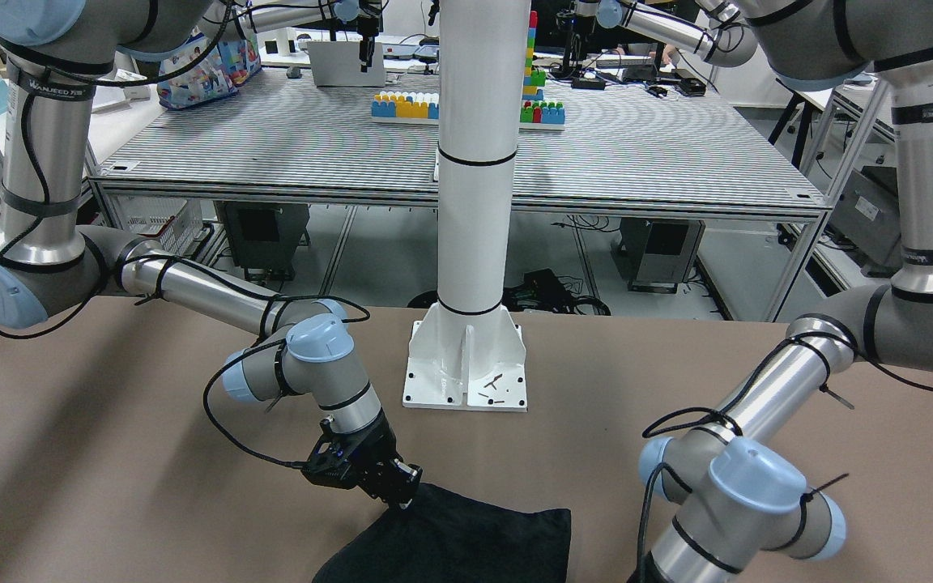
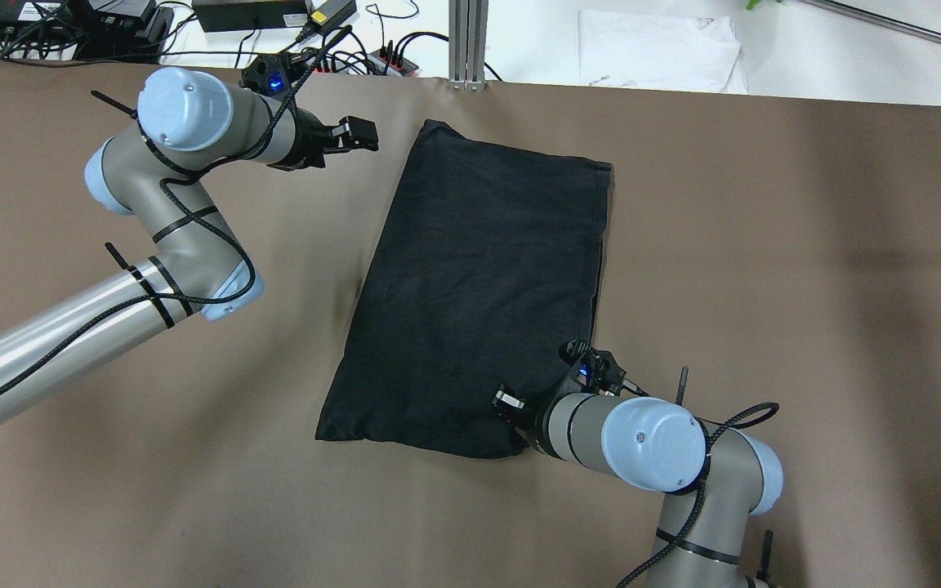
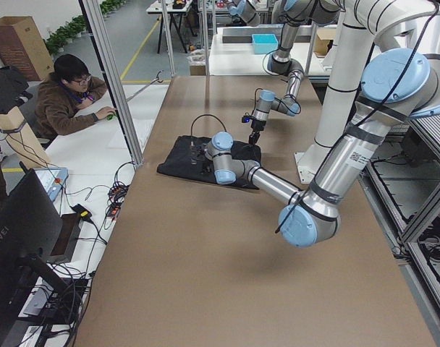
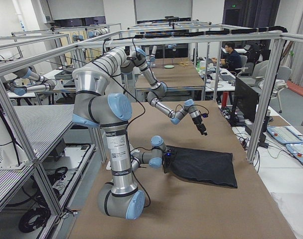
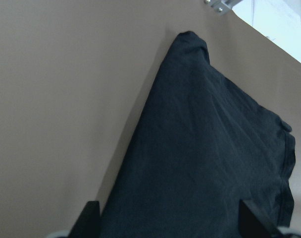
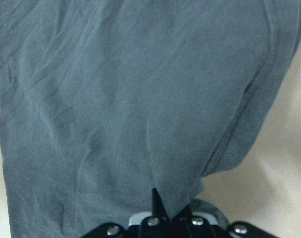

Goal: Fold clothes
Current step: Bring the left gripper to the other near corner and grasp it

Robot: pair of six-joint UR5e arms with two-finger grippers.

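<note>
The brown matte tabletop [image 2: 764, 286] carried the black, soft fabric garment [image 2: 479, 286] at its middle. It lay flat as a skewed rectangle, seemingly already doubled along one long edge. At least one more fold probably remained. The right pincer [image 2: 511, 406] was clamped on the garment's near corner. The left pincer [image 2: 360, 135] hung spread wide just beside the far corner, gripping nothing.

1 black garment [image 2: 479, 278], 2 hands [image 2: 363, 135] [image 2: 510, 403]
</note>
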